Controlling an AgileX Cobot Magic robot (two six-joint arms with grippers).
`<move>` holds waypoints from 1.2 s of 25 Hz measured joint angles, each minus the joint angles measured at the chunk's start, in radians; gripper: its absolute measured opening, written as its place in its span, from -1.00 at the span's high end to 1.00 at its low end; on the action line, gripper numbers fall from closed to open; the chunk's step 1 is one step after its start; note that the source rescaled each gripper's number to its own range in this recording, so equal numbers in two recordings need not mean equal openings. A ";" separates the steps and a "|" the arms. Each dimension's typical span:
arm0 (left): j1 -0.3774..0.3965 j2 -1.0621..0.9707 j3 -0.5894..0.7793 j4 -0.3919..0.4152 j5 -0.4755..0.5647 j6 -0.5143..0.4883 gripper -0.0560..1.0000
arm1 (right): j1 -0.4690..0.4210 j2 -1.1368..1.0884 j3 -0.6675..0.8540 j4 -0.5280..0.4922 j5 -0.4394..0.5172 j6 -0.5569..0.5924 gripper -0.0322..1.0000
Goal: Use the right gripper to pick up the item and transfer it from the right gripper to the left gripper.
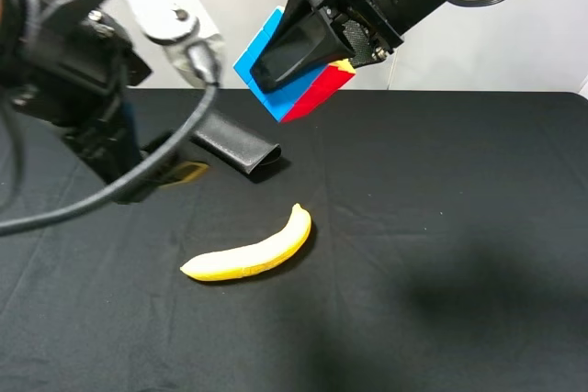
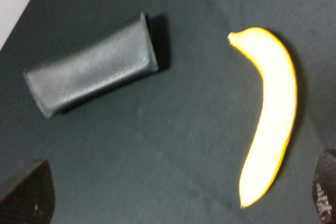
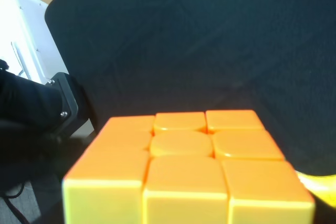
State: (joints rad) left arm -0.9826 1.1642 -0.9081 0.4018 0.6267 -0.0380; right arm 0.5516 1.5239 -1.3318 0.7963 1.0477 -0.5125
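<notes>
The puzzle cube, showing blue, red and yellow faces, hangs in the air above the far middle of the table. My right gripper is shut on it, with one black finger lying across the blue face. In the right wrist view the cube fills the foreground with an orange face, and the fingers are hidden. My left gripper hovers high over the table at the left, apart from the cube. In the left wrist view its fingertips stand wide apart and empty.
A yellow banana lies on the black cloth in the middle and also shows in the left wrist view. A black leather case lies behind it, close to my left gripper, and also shows in that view.
</notes>
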 joint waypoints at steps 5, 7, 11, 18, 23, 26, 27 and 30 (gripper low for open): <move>-0.055 0.049 0.000 0.008 -0.090 -0.026 -0.92 | 0.000 0.000 0.000 0.000 0.000 0.004 0.94; -0.062 0.074 -0.005 0.008 -0.116 -0.036 -0.92 | 0.000 0.000 0.000 0.000 0.000 0.007 0.94; -0.063 0.113 -0.033 0.012 -0.144 -0.062 -0.92 | 0.000 0.000 0.000 0.000 0.000 0.015 0.94; -0.063 0.133 -0.051 0.053 -0.250 -0.069 -0.92 | 0.000 0.000 0.000 0.000 0.000 0.015 0.94; -0.063 0.133 -0.051 0.086 -0.315 -0.069 -0.92 | 0.000 0.000 0.000 -0.001 -0.001 0.015 0.94; -0.063 0.133 -0.051 0.094 -0.329 -0.069 -0.92 | 0.000 0.000 0.000 0.000 -0.001 0.015 0.94; -0.063 0.134 -0.051 0.096 -0.336 -0.069 -0.92 | 0.000 0.000 0.000 0.002 -0.001 0.015 0.94; -0.063 0.152 -0.052 0.120 -0.356 -0.071 -0.92 | 0.000 0.000 0.000 0.011 -0.003 0.030 0.94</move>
State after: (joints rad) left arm -1.0454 1.3158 -0.9597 0.5220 0.2709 -0.1085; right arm 0.5516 1.5239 -1.3318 0.8072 1.0449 -0.4828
